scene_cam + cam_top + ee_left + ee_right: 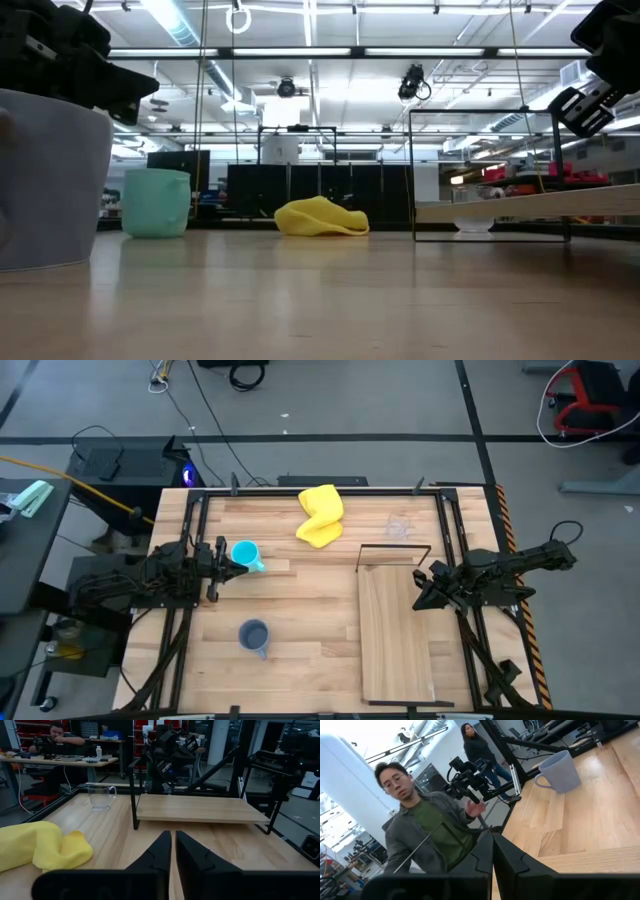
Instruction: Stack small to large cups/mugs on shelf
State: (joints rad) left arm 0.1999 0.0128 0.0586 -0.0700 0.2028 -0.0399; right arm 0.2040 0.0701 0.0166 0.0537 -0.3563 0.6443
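As its handle points right, cyan mug [245, 553] stands upright.

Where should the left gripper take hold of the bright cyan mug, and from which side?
Probably by the rim wall, coming down from above. The cyan mug stands upright with its mouth open upward, and its handle points toward the table's near right, so the wall facing the left gripper is bare. One finger inside, one outside.

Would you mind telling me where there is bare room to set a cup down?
The shelf board is wholly bare. Bare tabletop also lies between the grey-blue mug and the shelf. It is more crowded toward the back: cyan mug, yellow cloth, clear glass.
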